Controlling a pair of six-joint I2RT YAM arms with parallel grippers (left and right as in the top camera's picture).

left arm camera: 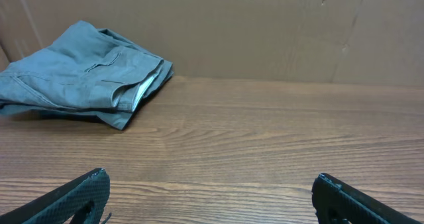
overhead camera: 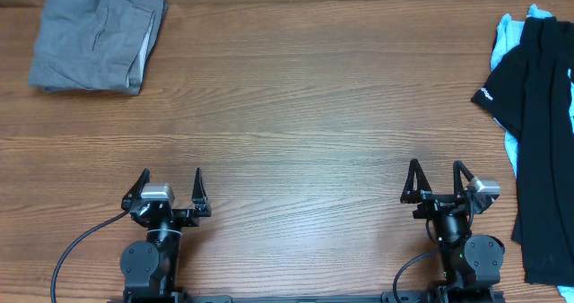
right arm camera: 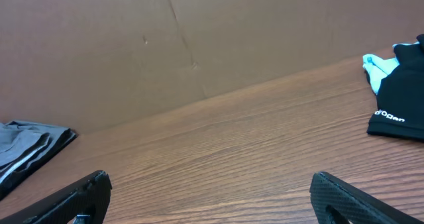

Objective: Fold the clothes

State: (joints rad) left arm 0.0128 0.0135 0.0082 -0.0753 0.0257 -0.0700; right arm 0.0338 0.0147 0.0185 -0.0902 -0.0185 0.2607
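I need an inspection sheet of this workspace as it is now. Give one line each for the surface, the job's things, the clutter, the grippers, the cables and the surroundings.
Surface: brown wood-grain table.
Job's things: grey shorts lie folded at the far left corner. A black T-shirt is spread along the right edge, over a light-blue garment.
Clutter: nothing seen.
Grippers: the left gripper and the right gripper are both open and hold nothing. Both sit at the near edge, apart from the clothes.
Cables: a black cable loops beside the left arm, and another cable beside the right arm.
Surroundings: a cardboard wall stands behind the table.
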